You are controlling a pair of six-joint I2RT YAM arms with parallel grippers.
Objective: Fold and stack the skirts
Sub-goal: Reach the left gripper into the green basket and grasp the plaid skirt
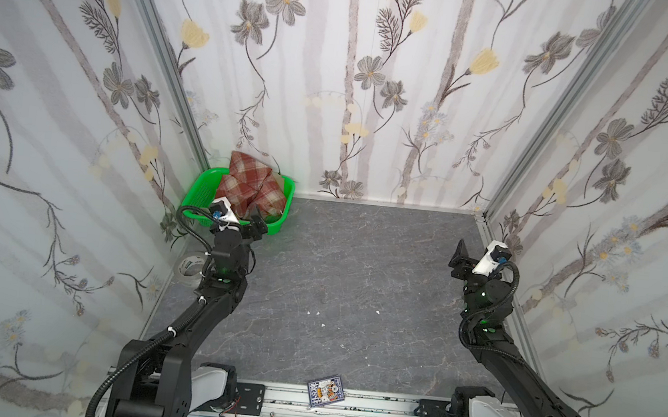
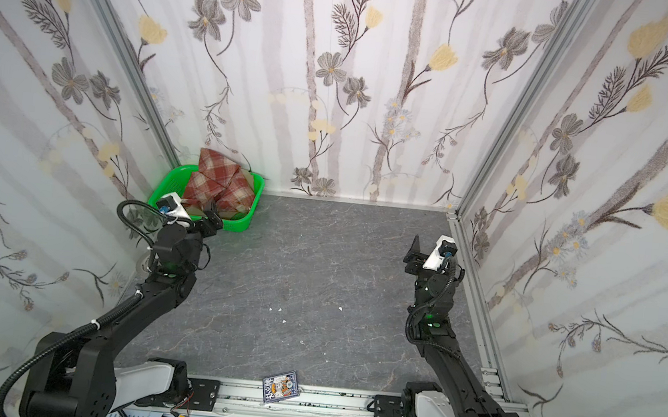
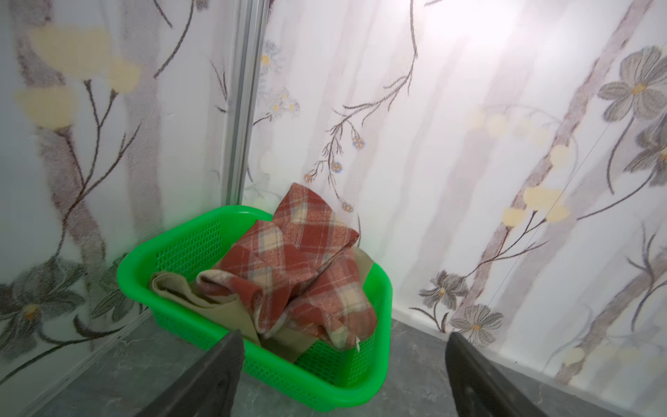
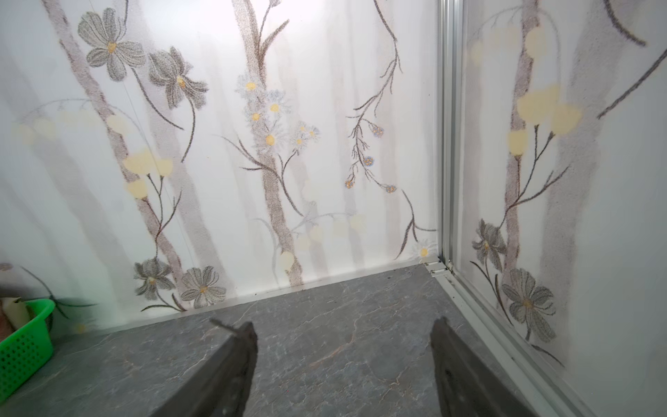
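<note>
Both skirts sit in the green basket (image 1: 199, 188) at 11 o'clock on the table, in the far-left corner. In both top views you mostly see the plaid skirt (image 1: 248, 186) heaped on top. The left wrist view best shows you the khaki skirt (image 3: 223, 314) bunched underneath. The left gripper (image 3: 343, 337) hovers just short of the basket with its fingers spread, pinching nothing. The right gripper (image 4: 343, 326) is at 3 o'clock over bare table, fingers also spread. Its wrist view catches only a basket corner. The tabletop (image 1: 358, 283) is grey marble-look, with floral walls (image 1: 376, 96) on three sides. Only the top views show the tape roll (image 1: 189, 266) at 9 o'clock and the card (image 1: 325, 391) at 6 o'clock.
</note>
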